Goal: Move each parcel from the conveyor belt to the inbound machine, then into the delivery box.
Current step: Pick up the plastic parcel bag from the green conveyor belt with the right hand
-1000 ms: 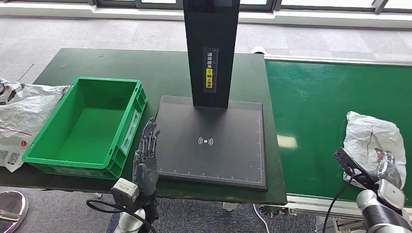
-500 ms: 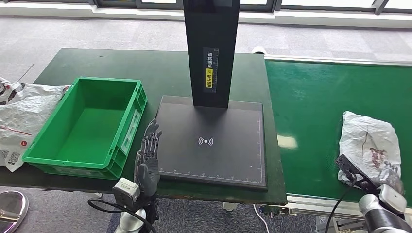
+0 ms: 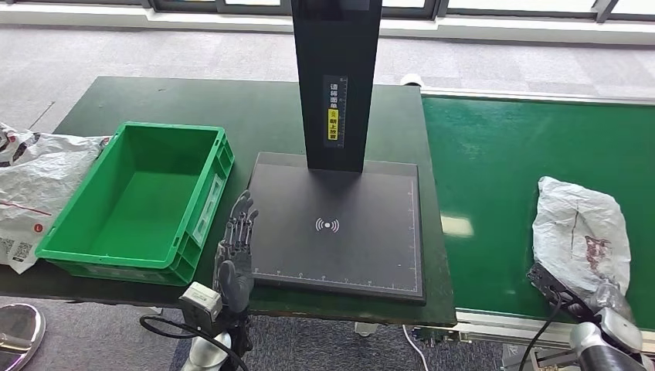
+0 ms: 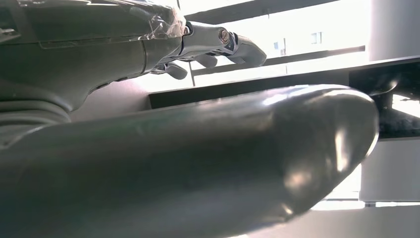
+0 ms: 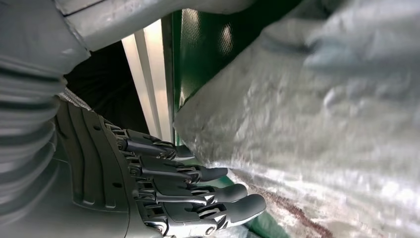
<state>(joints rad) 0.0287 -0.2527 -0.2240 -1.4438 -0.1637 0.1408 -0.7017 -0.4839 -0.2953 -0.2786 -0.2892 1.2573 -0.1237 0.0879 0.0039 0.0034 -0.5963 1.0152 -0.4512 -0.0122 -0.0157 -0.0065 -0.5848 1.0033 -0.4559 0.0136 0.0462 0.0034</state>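
A crumpled white-grey parcel (image 3: 579,228) lies on the green conveyor belt (image 3: 502,147), close to its near edge. My right hand (image 3: 610,300) is at the parcel's near end. In the right wrist view its dark fingers (image 5: 198,193) stretch out under the edge of the parcel (image 5: 322,109) and the thumb lies over it; the fingers are not curled around it. My left hand (image 3: 234,255) stands with fingers straight and apart, holding nothing, between the green delivery box (image 3: 202,220) and the black plate of the inbound machine (image 3: 347,255).
The machine's black column (image 3: 336,77) rises behind the plate. The box is empty. Another white parcel (image 3: 31,185) lies on the table left of the box. The belt's pale frame (image 5: 148,84) runs along its near edge.
My right hand has come down at the parcel's near end. The parcel has shifted a little to the left and turned slightly. The left hand stayed put.
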